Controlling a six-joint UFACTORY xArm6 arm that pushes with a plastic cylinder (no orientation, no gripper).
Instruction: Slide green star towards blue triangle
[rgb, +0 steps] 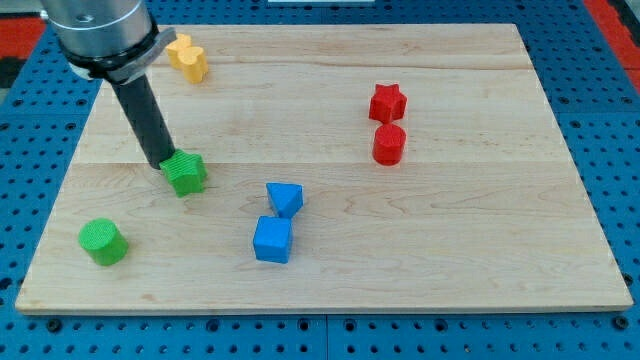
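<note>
The green star (187, 173) lies on the wooden board's left half. My tip (163, 164) touches the star's upper-left side. The blue triangle (285, 198) lies to the star's right and slightly lower, about a block's width of bare board between them. The dark rod rises from the tip toward the view's top left.
A blue cube (273, 240) sits just below the blue triangle. A green cylinder (103, 242) lies at the lower left. A yellow block (187, 57) is at the top left. A red star (386, 102) and a red cylinder (389, 144) stand at the right. The wooden board (470, 230) rests on a blue pegboard.
</note>
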